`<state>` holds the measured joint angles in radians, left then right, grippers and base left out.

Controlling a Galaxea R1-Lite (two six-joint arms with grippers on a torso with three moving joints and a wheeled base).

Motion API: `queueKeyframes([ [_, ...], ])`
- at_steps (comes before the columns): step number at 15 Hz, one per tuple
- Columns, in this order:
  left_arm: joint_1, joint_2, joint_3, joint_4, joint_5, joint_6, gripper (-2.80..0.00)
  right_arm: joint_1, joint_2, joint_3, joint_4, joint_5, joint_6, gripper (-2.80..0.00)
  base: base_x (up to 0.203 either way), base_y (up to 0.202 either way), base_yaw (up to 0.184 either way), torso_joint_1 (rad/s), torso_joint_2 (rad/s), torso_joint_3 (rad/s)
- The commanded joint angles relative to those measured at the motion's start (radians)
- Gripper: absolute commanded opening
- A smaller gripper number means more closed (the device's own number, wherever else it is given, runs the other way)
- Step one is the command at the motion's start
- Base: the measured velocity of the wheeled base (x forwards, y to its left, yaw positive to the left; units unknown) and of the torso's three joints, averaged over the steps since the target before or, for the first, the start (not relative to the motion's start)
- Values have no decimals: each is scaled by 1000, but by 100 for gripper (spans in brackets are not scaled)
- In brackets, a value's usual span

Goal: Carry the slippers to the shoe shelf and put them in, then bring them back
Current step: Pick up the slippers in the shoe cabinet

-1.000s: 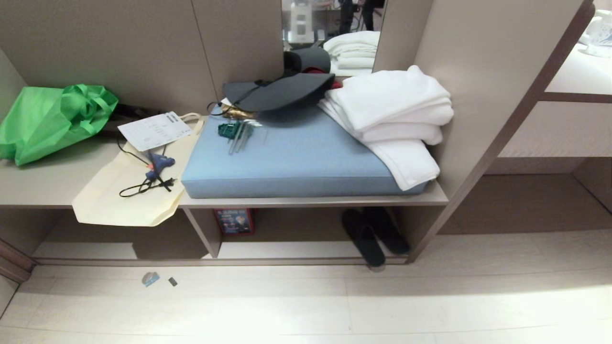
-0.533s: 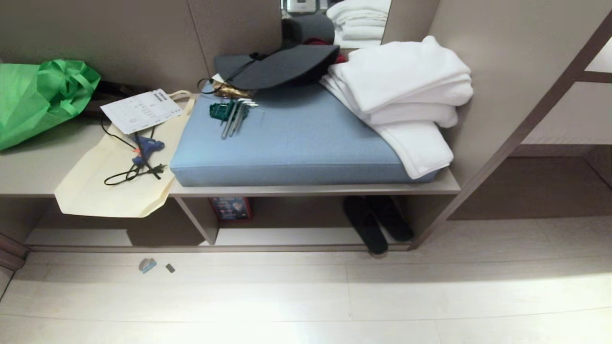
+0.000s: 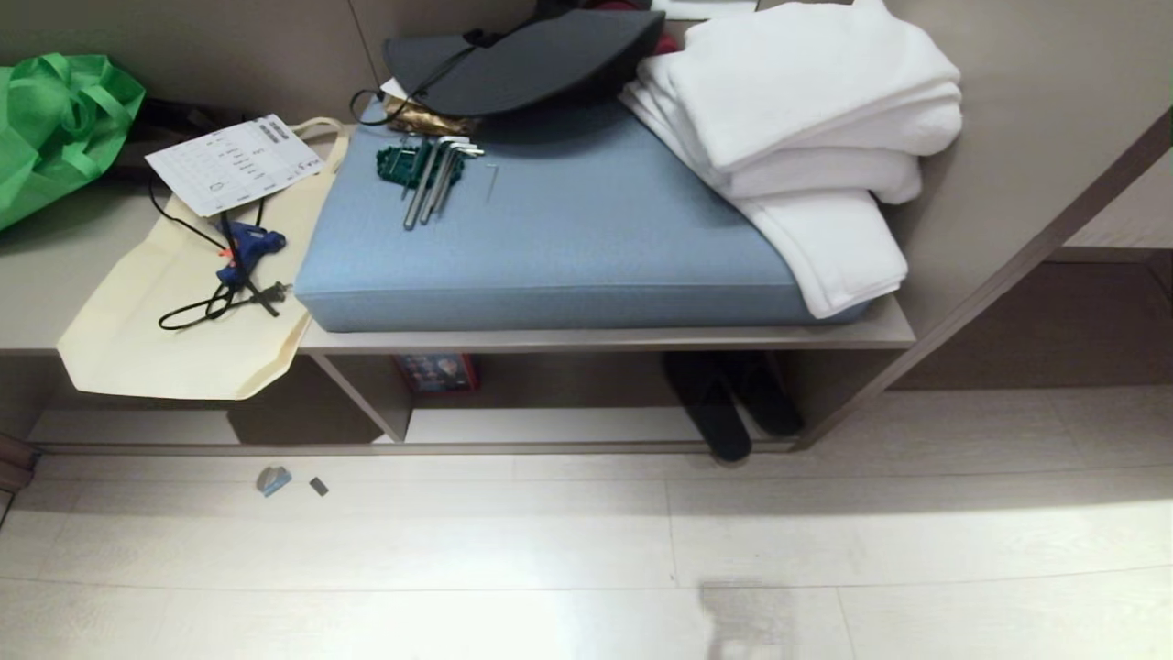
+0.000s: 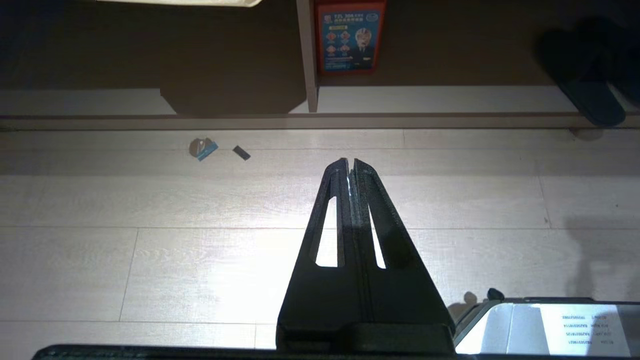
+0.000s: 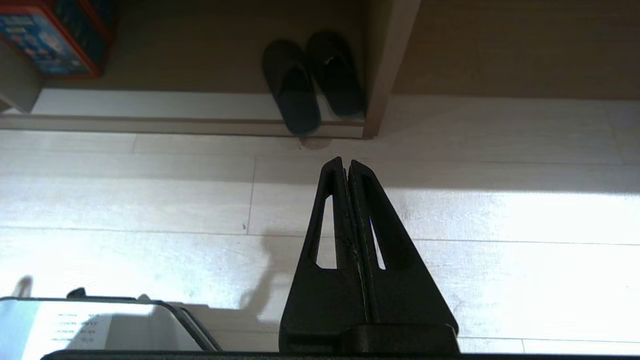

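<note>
Slippers (image 3: 730,404) sit side by side in the shoe shelf (image 3: 550,424), at its right end against the side panel; one toe pokes over the raised front lip. Red box (image 3: 437,372) stands at the back by the divider. Bench board above carries a blue cushion (image 3: 568,238), white towels (image 3: 806,128) at its right corner, hex keys (image 3: 431,170), a dark hat (image 3: 522,60); left end has a cream tote (image 3: 174,321), glue gun (image 3: 247,247), green bag (image 3: 55,119). Pale plank floor (image 3: 586,550), two scraps (image 3: 289,481) near the lip. Left gripper (image 4: 349,165) and right gripper (image 5: 344,164) both hang over the floor, fingers pressed together, holding nothing.
</note>
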<state>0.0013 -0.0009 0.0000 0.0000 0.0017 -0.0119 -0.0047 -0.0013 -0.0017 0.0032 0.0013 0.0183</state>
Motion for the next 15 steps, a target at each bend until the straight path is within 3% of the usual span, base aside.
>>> queueKeyframes([
  [1, 0, 1, 0, 0, 0, 0, -280, 0, 0, 0, 0, 0, 2, -280, 0, 0, 0, 2, 3, -193],
  [15, 0, 1, 0, 0, 0, 0, -280, 0, 0, 0, 0, -1, 9, -280, 0, 0, 0, 3, 3, -197],
])
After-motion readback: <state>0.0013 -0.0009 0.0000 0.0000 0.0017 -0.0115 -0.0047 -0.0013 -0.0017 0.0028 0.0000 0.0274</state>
